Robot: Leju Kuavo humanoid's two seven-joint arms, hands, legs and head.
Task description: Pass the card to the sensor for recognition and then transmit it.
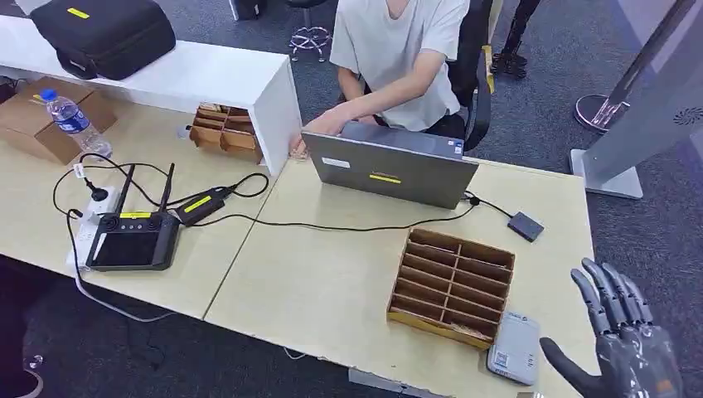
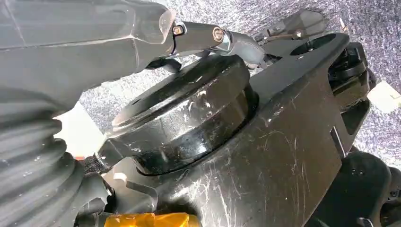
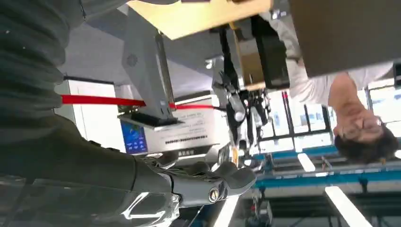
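Head view: right hand [image 1: 618, 336] hovering at near right corner of table [image 1: 332, 290], fingers spread apart, thumb out, holding nothing. Grey sensor [image 1: 514, 348] lying at near table edge, just left of hand, touching near right corner of wooden slotted rack [image 1: 452, 286]. Card not discernible. Person [image 1: 398, 58] sitting at far side behind laptop [image 1: 390, 166].

Left wrist view: left hand [image 2: 61, 52] hanging beside robot's body; finger state cannot tell.

Right wrist view: right hand thumb [image 3: 213, 182] extending free, gripping nothing.

One laptop [image 1: 390, 168], two wooden slotted trays [image 1: 452, 284], one water bottle [image 1: 73, 121], one person [image 1: 404, 58]
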